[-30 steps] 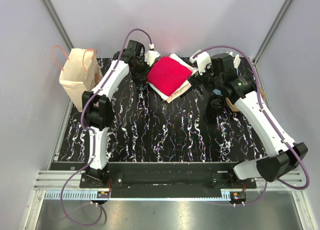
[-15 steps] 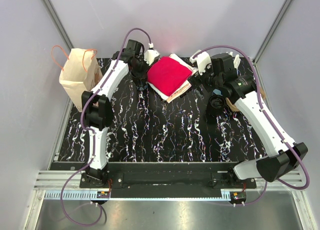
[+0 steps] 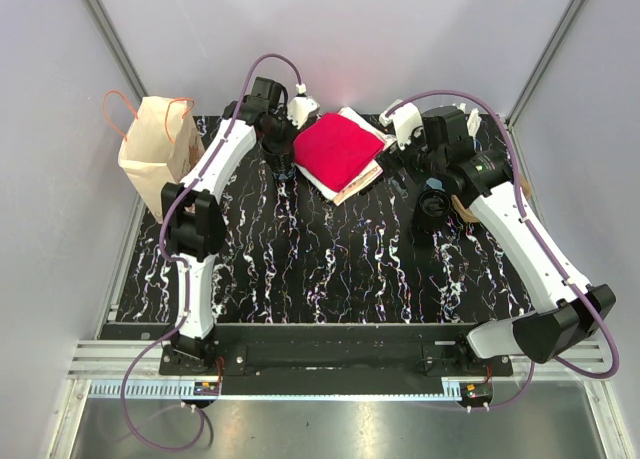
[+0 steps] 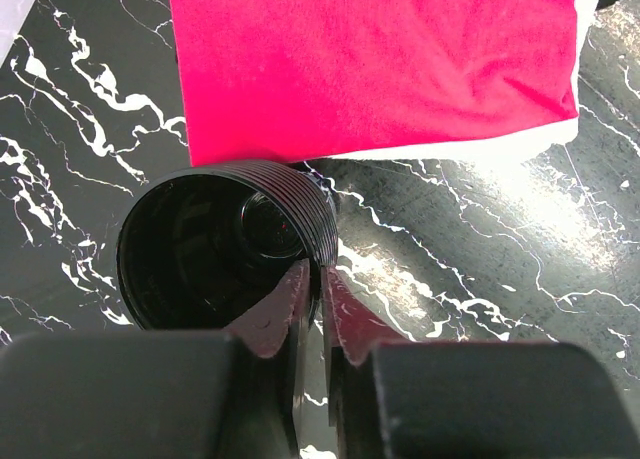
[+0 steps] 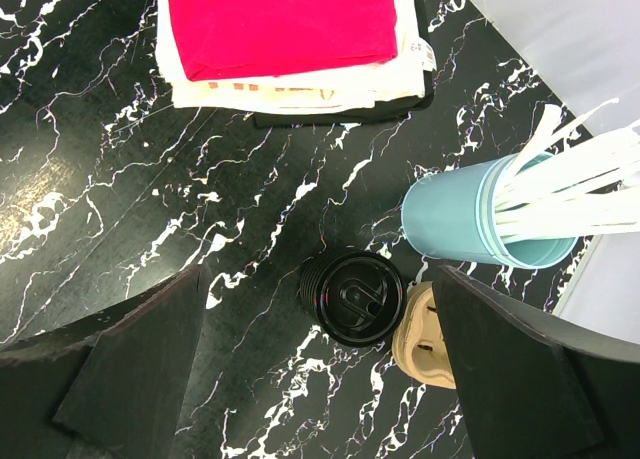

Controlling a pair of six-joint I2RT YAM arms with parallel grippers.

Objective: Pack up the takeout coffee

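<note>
A black ribbed coffee cup (image 4: 215, 249) without a lid stands beside a folded red cloth (image 4: 380, 59). My left gripper (image 4: 322, 274) is shut on its rim, with one finger inside the cup and the other outside. A second black cup with its lid on (image 5: 352, 297) stands on the marble table, also seen from above (image 3: 432, 201). My right gripper (image 5: 320, 279) hangs over it, wide open and touching nothing. The brown paper bag (image 3: 155, 149) stands open at the far left. In the top view the left gripper (image 3: 279, 151) is by the red cloth (image 3: 338, 149).
The red cloth lies on a stack of white folded fabric (image 5: 300, 79). A blue cup of white stirrers (image 5: 480, 224) and a beige moulded piece (image 5: 425, 347) sit right beside the lidded cup. Grey walls enclose the table on both sides.
The left wrist has shifted very slightly by the red cloth. The right arm has not moved.
</note>
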